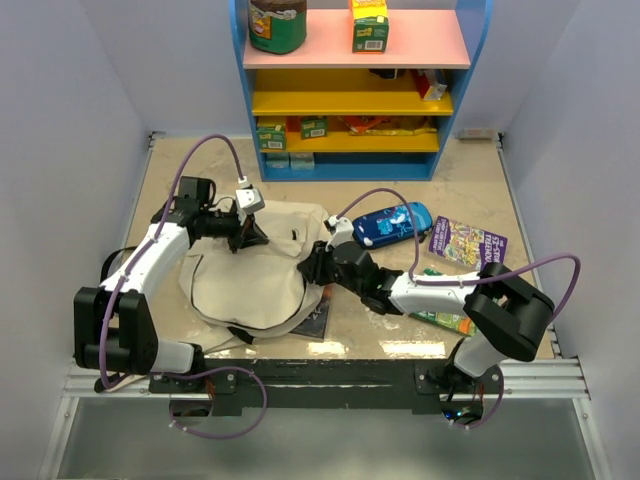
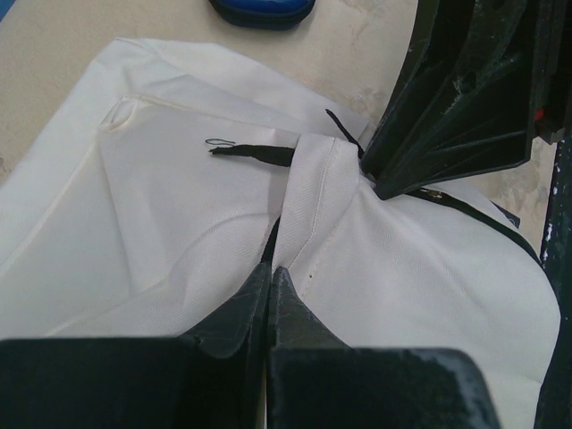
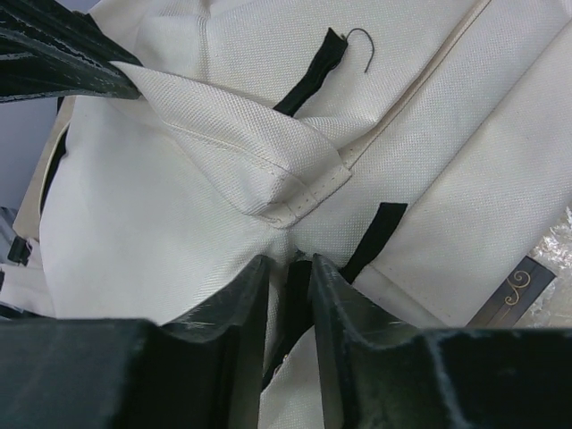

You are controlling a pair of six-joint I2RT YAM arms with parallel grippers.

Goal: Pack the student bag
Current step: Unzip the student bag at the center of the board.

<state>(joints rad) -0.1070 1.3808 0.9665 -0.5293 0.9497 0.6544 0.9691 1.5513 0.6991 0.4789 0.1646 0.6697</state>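
The student bag, cream canvas with black trim, lies flat on the table left of centre. My left gripper is at its middle. In the left wrist view the gripper is shut, pinching the bag at a fold by a black zipper strip. My right gripper is at the bag's right edge. In the right wrist view the gripper is closing on a black strip of the bag, just below a raised flap. Each gripper shows in the other's wrist view.
A blue pencil case lies right of the bag and shows in the left wrist view. A purple book and a green book lie at the right. A dark book pokes out under the bag. A coloured shelf stands behind.
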